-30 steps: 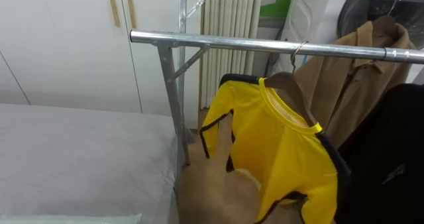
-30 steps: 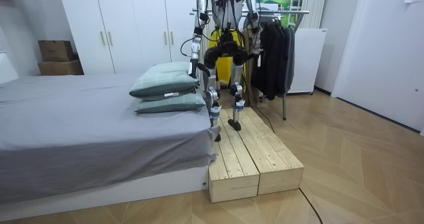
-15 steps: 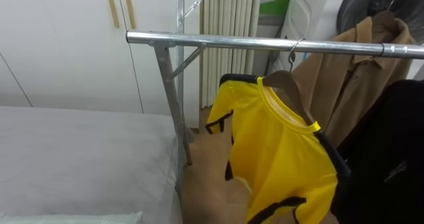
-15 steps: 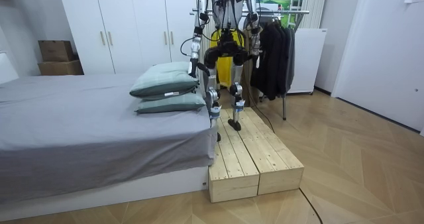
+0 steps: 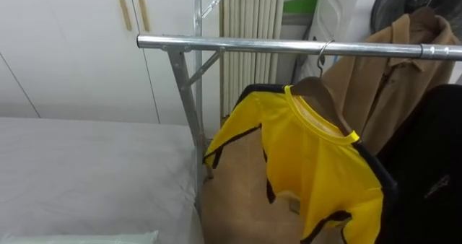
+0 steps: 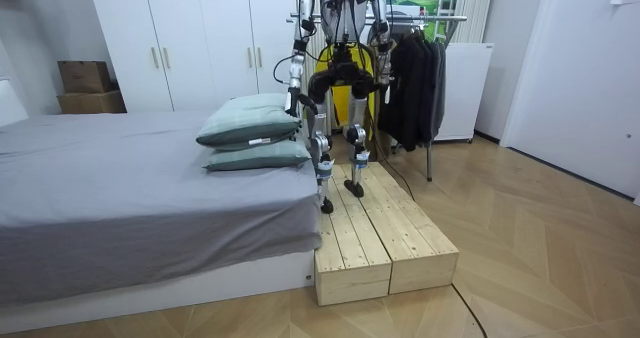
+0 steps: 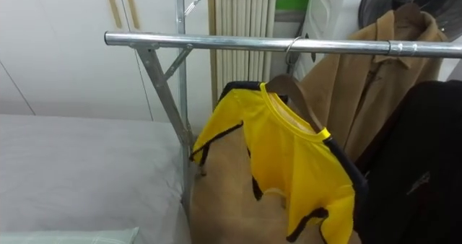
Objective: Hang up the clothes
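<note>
1. The robot stands on the wooden platform (image 6: 385,233) beside the bed (image 5: 86,172), facing the clothes rack; its left hand (image 6: 294,100) and right hand (image 6: 384,78) are at its sides, and neither grips anything
2. The yellow shirt (image 5: 317,157) hangs on a wooden hanger (image 5: 315,91) hooked over the metal rail (image 5: 238,45)
3. A black garment (image 5: 433,150) hangs just right of it, with a tan coat (image 5: 390,85) behind
4. White wardrobe doors (image 5: 72,42) stand farthest back

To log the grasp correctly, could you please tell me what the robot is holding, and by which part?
Nothing, with either hand; the yellow shirt hangs from the rail on its hanger.
</note>
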Tool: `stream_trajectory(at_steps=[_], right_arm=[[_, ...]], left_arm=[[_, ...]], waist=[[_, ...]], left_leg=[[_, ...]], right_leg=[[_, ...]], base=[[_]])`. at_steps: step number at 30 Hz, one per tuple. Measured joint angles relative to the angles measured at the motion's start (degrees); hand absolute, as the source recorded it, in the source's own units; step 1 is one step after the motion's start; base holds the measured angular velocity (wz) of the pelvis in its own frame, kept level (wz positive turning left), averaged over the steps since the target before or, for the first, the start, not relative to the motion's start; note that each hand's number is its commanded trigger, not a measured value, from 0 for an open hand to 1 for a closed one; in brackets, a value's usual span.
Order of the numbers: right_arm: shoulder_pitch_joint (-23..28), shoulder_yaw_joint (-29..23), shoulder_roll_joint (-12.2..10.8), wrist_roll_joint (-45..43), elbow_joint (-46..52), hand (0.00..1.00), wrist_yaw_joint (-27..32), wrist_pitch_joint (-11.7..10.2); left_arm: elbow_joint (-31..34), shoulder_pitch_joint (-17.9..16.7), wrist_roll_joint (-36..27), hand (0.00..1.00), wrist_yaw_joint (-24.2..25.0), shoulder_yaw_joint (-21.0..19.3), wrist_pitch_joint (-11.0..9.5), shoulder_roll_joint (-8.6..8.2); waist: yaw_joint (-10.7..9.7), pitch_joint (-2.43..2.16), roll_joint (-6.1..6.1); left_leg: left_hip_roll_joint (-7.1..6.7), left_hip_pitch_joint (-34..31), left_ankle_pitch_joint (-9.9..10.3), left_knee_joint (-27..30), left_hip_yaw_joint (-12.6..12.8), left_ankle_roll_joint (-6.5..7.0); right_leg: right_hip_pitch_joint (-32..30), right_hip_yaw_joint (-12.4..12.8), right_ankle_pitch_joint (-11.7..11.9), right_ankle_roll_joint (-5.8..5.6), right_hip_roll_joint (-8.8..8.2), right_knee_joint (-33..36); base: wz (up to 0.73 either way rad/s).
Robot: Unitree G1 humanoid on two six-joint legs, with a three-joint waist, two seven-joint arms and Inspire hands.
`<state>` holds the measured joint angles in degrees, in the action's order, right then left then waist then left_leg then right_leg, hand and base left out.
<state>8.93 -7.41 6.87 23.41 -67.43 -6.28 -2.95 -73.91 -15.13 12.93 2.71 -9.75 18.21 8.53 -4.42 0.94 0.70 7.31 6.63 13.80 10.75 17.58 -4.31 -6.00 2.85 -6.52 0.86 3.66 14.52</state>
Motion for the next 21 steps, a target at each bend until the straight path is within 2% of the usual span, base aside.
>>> stream_trajectory(at_steps=[3,6,11,14,17,19,21], right_arm=[[0.0,0.7,0.0,0.9,-0.3,0.0,0.3,0.2],[0.6,0.6,0.0,1.3,-0.3,0.0,0.2,0.6],[1.0,0.3,0.1,-0.8,-0.1,0.0,0.3,0.6],[0.7,-0.2,0.1,-7.1,0.1,0.0,2.1,0.4],[0.0,0.2,0.1,-18.1,3.0,0.0,4.7,0.4],[-0.1,2.0,0.3,-28.2,6.0,0.0,7.1,0.5],[-0.3,4.1,0.4,-34.7,8.8,0.0,8.8,0.7]], left_arm=[[0.0,0.0,-0.5,0.0,0.0,1.3,0.0,0.01],[0.0,0.0,-1.1,0.0,0.0,1.3,0.0,-0.02],[0.1,0.0,-1.1,0.0,0.0,1.2,0.0,-0.04],[0.2,0.2,-1.1,0.0,0.0,1.0,0.0,0.1],[0.2,0.3,-1.0,0.0,0.0,1.1,-0.1,0.2],[0.6,0.4,-1.0,0.0,-0.1,1.7,-0.4,0.24],[0.6,1.1,-1.0,0.0,-0.3,3.3,-0.7,0.43]], waist=[[0.0,-0.02,0.13],[0.0,0.03,0.39],[0.1,-0.1,0.47],[0.1,-0.04,0.39],[0.8,-0.09,0.03],[2.0,-0.09,0.07],[3.4,-0.12,0.15]], left_leg=[[0.0,0.0,0.0,0.0,-0.3,0.0],[0.04,0.2,0.0,0.0,-1.0,-0.01],[0.02,0.2,0.0,0.0,-1.7,0.01],[-0.07,0.5,0.0,0.0,-2.7,0.01],[-0.04,0.4,0.0,0.0,-2.7,0.0],[0.02,0.3,0.0,0.1,-2.9,-0.01],[0.02,-0.2,0.0,0.4,-3.2,-0.01]], right_leg=[[0.1,-0.3,0.0,0.0,-0.08,-0.1],[0.9,-1.5,0.0,0.07,-0.37,-0.7],[1.4,-2.0,-0.1,0.1,-0.47,-1.0],[2.2,-2.9,-0.4,0.05,-0.73,-1.0],[2.2,-3.1,-0.6,0.1,-0.74,-0.8],[2.5,-3.5,-0.6,0.11,-0.78,-0.9],[2.3,-3.9,-0.6,0.12,-0.9,-0.9]], base=[[0.04],[0.11],[0.09],[0.16],[0.0],[0.08],[0.11]])
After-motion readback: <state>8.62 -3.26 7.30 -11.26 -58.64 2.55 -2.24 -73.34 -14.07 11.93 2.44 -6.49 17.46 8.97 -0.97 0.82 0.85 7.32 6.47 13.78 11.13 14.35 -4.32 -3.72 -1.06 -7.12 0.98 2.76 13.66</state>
